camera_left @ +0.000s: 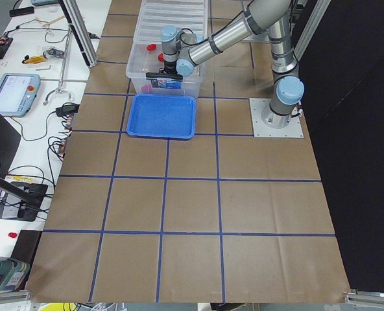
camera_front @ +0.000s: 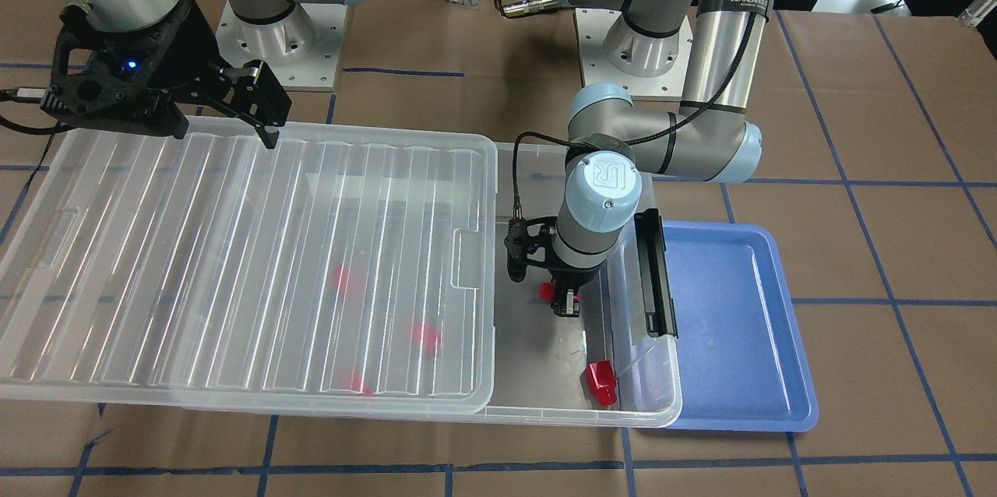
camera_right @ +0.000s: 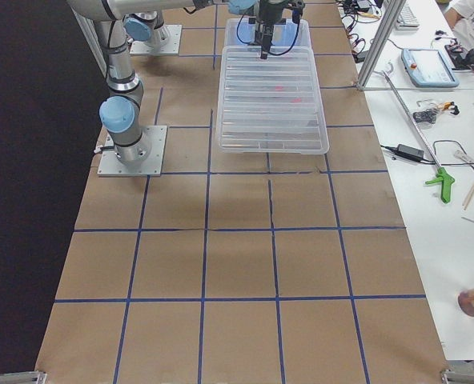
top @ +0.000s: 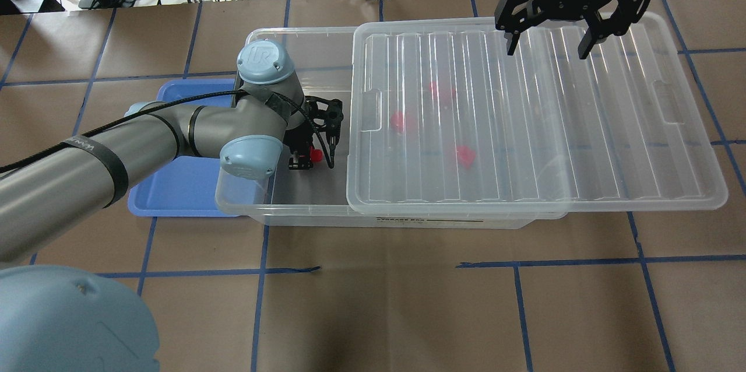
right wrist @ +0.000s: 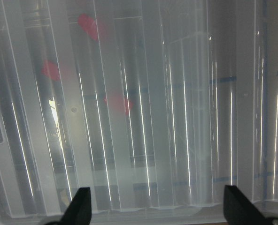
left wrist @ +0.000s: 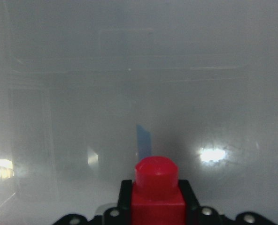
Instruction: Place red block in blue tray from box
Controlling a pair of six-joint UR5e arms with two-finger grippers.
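Observation:
My left gripper [camera_front: 566, 304] reaches down into the open end of the clear box [camera_front: 583, 410] and is shut on a red block [camera_front: 547, 292]. In the left wrist view that red block [left wrist: 157, 187] sits between the fingers, stub forward. It also shows in the overhead view [top: 316, 155]. The blue tray [camera_front: 740, 326] lies beside the box's latch end and holds nothing. My right gripper [top: 545, 48] is open and empty, hovering over the far part of the ribbed lid [top: 524, 127].
The lid [camera_front: 234, 263] covers most of the box, slid away from the tray end. Three red blocks [camera_front: 424, 336] show blurred under it. One more block [camera_front: 601, 382] lies in the open corner. A black latch bar [camera_front: 653, 271] stands on the box wall facing the tray.

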